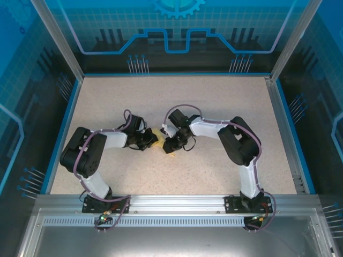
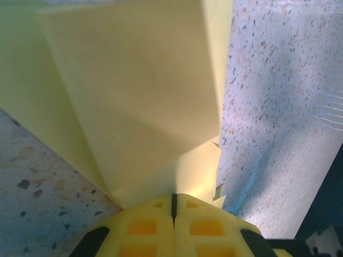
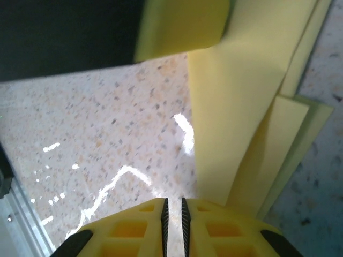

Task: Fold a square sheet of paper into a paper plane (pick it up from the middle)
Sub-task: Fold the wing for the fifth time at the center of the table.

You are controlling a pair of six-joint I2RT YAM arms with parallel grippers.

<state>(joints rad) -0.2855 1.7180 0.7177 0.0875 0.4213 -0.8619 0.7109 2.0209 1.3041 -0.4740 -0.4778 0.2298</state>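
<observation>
Where your left gripper sits just left of the table centre, its jaws are clamped tight on the paper plane, a layered yellow fold at about that centre. Just right of centre, your right gripper has its jaws pinched almost together, with the paper beside them, not between.

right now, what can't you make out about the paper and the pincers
- paper outline: top view, too small, half covered by the left pincer and right pincer; left wrist view, cut off by the top edge.
- whether the right pincer grips it: right wrist view, the paper's near end runs out of sight beneath it.
</observation>
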